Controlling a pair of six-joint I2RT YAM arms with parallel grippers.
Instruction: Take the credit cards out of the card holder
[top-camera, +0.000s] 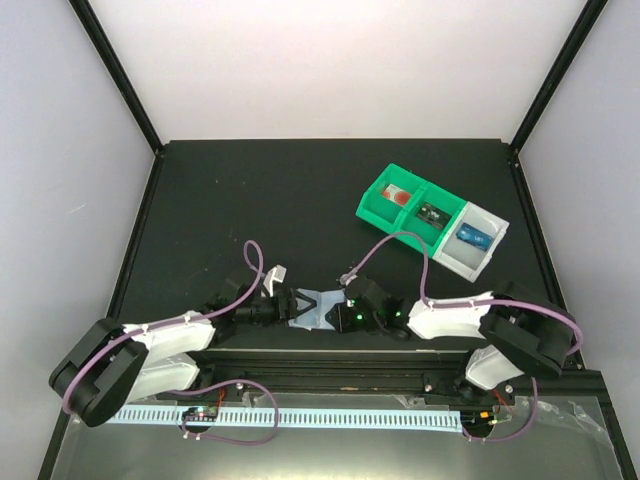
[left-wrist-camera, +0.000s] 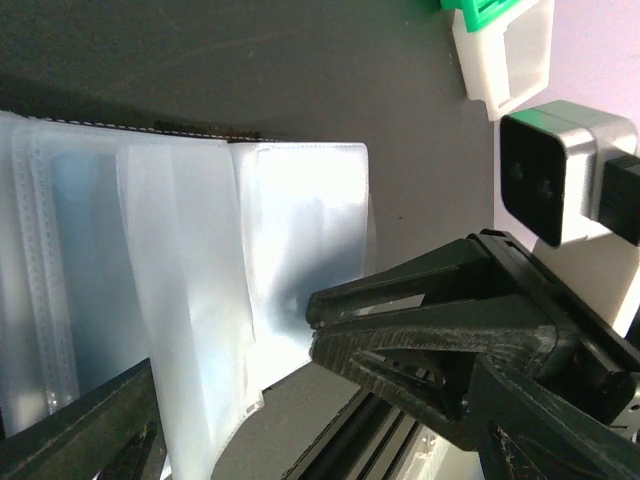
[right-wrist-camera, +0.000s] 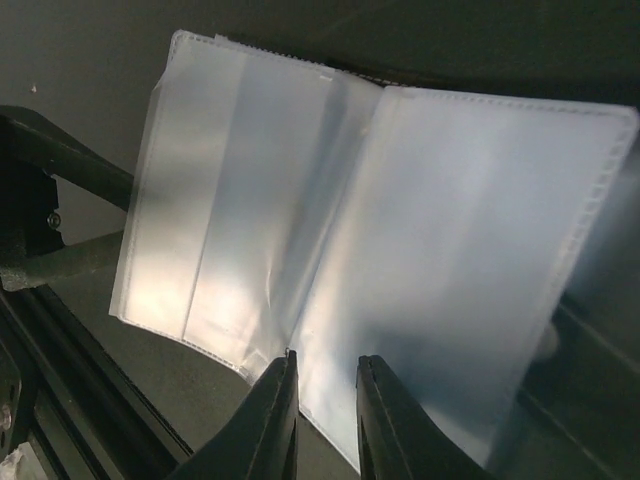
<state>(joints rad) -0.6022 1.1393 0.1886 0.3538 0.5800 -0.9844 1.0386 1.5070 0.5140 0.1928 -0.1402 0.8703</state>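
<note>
Spotting card holder (right-wrist-camera: 400, 230) spread open; right gripper (right-wrist-camera: 325, 362) at its right edge, barely parted; left gripper (top-camera: 285, 305) at its left edge, gaping wide.

L grip (top-camera: 284, 303) jaws wide | R grip (right-wrist-camera: 325, 400) jaws narrow gap | both low, facing inward

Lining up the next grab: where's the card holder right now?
Top view: the card holder is spread open near the front edge of the black table, between the left gripper and the right gripper.
</note>
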